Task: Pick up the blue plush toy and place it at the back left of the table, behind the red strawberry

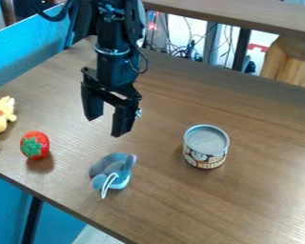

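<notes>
The tool [106, 127] is open, its two black fingers set wide apart with a visible gap between them. It has hold of no object. It hangs from the black arm [114, 57], fingertips directed downward, above the wood-grain surface [257, 200], in the upper left part of the camera view.

The nearest item is a gray-blue plush toy [121, 167], located below the tool in the view and apart from the fingertips. It lies on the surface near the front edge. A white looped cord is attached to the toy and lies over its light blue part.

A red toy strawberry [42, 139] with a green leaf cap is positioned to the left of the plush toy in the view, well apart from it. The cap faces the front edge of the surface.

A short cylindrical can [205, 160] stands upright to the right of the plush toy. The lid is gray; the side carries a printed label.

A yellow plush toy [1, 113] lies at the left edge of the view, partly cut off. Beyond the surface are a blue panel [27, 62], a second tabletop [244, 16] and tangled cables [187, 49].
</notes>
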